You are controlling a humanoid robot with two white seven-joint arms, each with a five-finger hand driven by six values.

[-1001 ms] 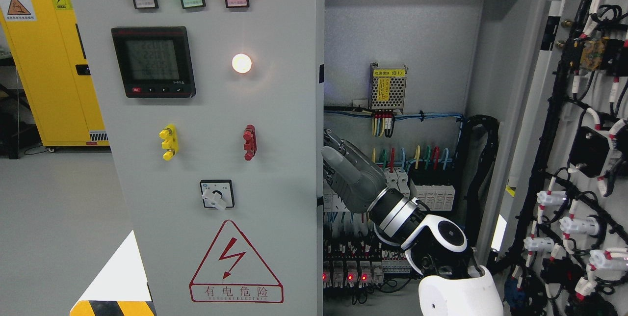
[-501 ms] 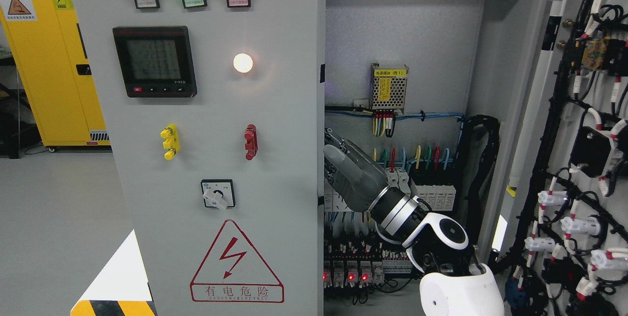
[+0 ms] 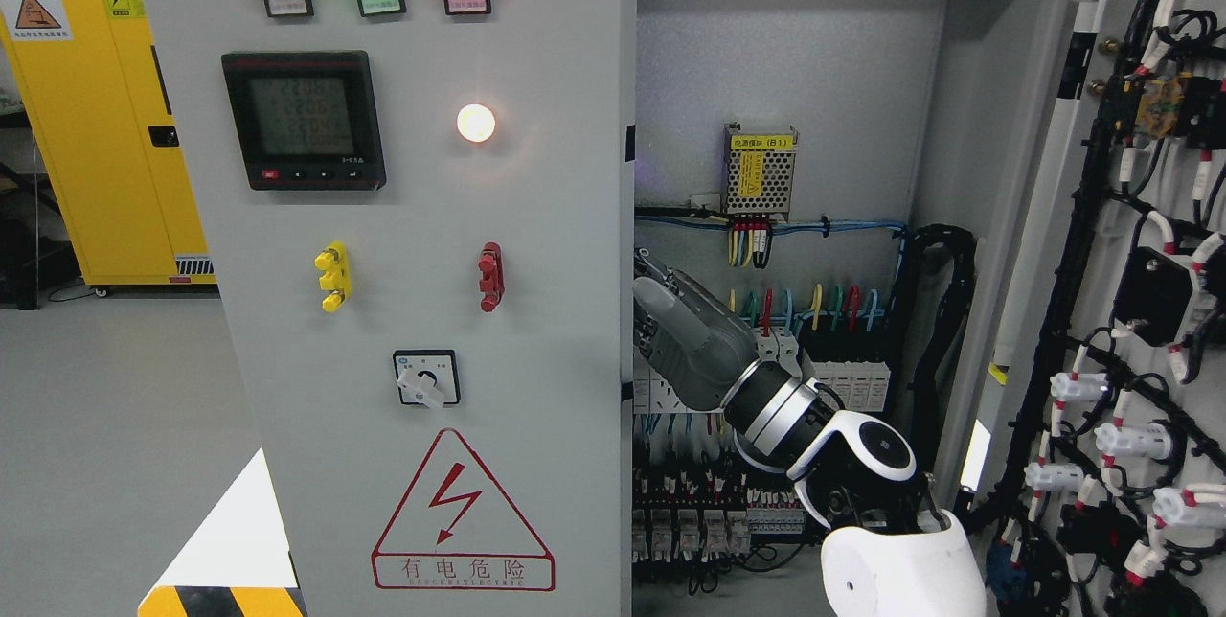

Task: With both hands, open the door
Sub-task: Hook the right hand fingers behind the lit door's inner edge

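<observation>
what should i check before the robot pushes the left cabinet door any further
1. Right hand at the inner edge of the grey metal cabinet door with the indicator lamps: ok, it sits right against the edge.
2. Grip on that edge: cannot tell, the fingertips are hidden behind the door.
3. Left hand ready to help: not ok, it is not in view.
4. Right wrist apart from the coloured wiring terminals inside: cannot tell, they overlap in this view.
5. Right-hand door with black cable harness swung out of the way: ok.
6. Space left of the door: ok, the yellow storage cabinet stands well back.
</observation>
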